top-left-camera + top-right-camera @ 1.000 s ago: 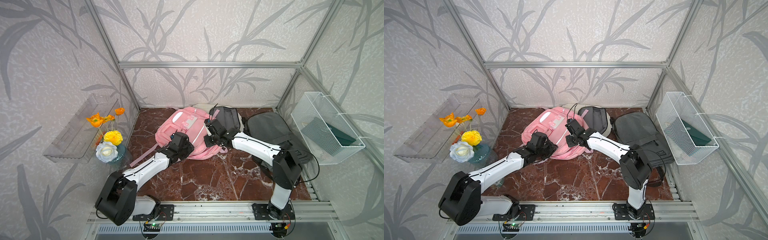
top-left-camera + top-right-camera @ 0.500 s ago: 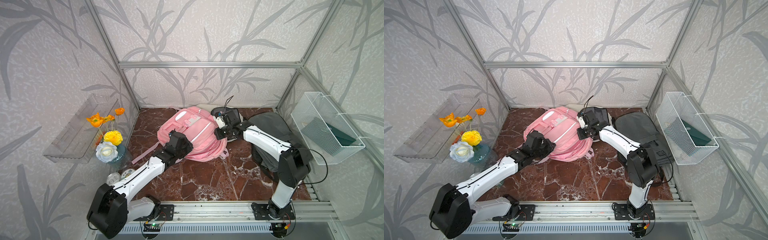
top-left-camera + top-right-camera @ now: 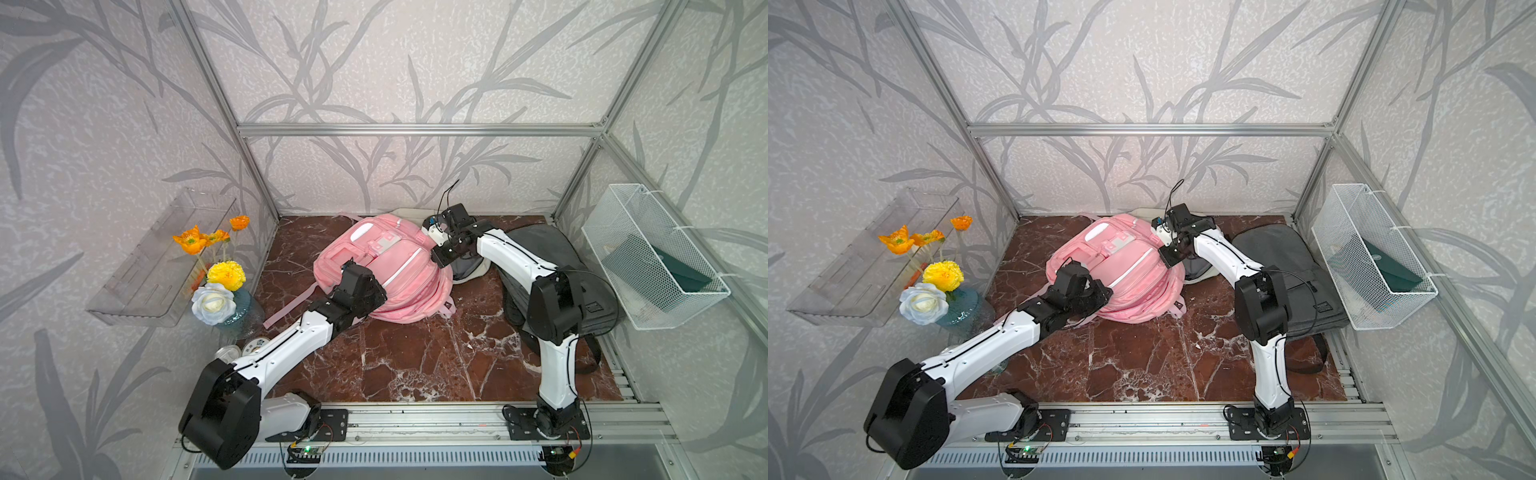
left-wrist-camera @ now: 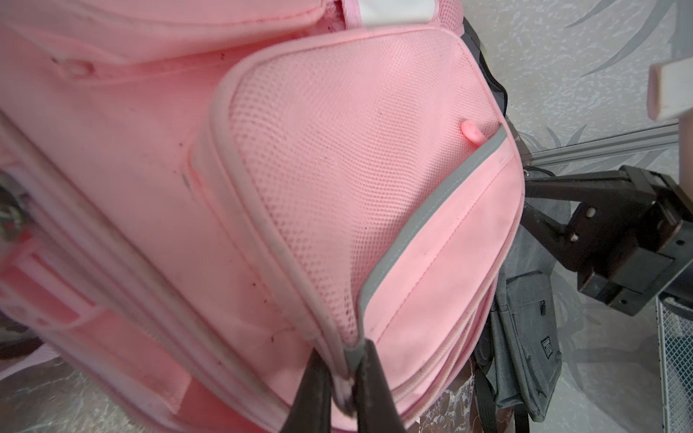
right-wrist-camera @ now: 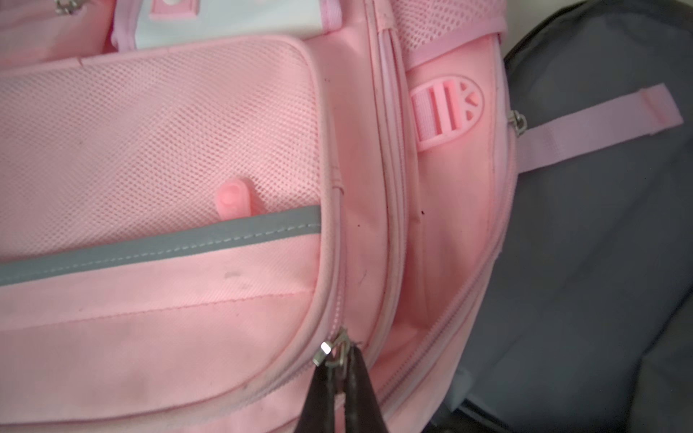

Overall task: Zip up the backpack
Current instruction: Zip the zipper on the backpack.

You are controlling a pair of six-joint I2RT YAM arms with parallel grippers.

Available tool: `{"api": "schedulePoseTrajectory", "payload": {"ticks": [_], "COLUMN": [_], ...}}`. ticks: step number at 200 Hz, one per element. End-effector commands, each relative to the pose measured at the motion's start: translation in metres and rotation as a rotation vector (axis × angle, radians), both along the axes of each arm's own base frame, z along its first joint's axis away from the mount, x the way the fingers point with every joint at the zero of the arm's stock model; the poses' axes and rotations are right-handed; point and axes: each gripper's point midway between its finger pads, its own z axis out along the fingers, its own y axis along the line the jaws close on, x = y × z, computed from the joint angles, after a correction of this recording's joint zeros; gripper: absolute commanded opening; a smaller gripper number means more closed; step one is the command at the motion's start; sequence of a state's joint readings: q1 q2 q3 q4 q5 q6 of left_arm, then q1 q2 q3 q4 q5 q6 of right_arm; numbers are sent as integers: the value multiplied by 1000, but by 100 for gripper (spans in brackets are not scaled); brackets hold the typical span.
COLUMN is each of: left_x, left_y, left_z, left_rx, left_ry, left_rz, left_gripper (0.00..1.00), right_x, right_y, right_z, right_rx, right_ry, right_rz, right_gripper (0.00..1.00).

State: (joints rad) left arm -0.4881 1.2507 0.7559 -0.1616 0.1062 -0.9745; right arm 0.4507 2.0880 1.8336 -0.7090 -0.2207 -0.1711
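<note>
The pink backpack [image 3: 399,274] lies flat on the marble floor, seen in both top views [image 3: 1133,286]. My left gripper [image 4: 347,378] is shut on the backpack's piped edge seam, at the near corner of its mesh pocket [image 4: 337,180]. In the top views its fingertips are hidden under the left wrist [image 3: 359,286]. My right gripper [image 5: 339,361] is shut on the metal zipper pull [image 5: 330,350] of the front mesh pocket's zipper. It sits at the backpack's far right corner [image 3: 441,257]. Behind the pull, the zipper track looks closed.
A grey backpack [image 3: 552,257] lies to the right, under the right arm. A white wire basket [image 3: 652,257] hangs on the right wall. A vase of flowers [image 3: 220,286] and a clear shelf [image 3: 158,266] are at the left. Small round items [image 3: 249,347] lie by the vase.
My right gripper has drawn the zipper pull along the backpack's right side to its far right corner, covering the dark inside. The left gripper has closed on the seam.
</note>
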Motion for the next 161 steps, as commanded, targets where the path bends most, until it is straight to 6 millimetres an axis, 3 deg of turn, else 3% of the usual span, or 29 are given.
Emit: {"api": "schedulePoseTrajectory", "payload": {"ticks": [1, 52, 82, 125, 161], "left_x": [-16, -17, -17, -21, -24], "left_y": [5, -7, -16, -20, -19], "left_z": [-24, -27, -30, -31, -33], "left_rx": [75, 79, 79, 92, 98], "left_ry": [68, 82, 88, 84, 86], "left_rz": [-75, -150, -209, -259, -268], "left_gripper": [0, 0, 0, 0, 0], "right_x": [49, 84, 91, 117, 115], "right_y": [-28, -23, 0, 15, 41], "right_z": [24, 24, 27, 29, 14], "right_rx": [-67, -206, -208, -236, -343], "right_ry": [-168, -345, -385, -396, -409], "right_rz": [-37, -19, 50, 58, 157], "right_gripper": [0, 0, 0, 0, 0]}}
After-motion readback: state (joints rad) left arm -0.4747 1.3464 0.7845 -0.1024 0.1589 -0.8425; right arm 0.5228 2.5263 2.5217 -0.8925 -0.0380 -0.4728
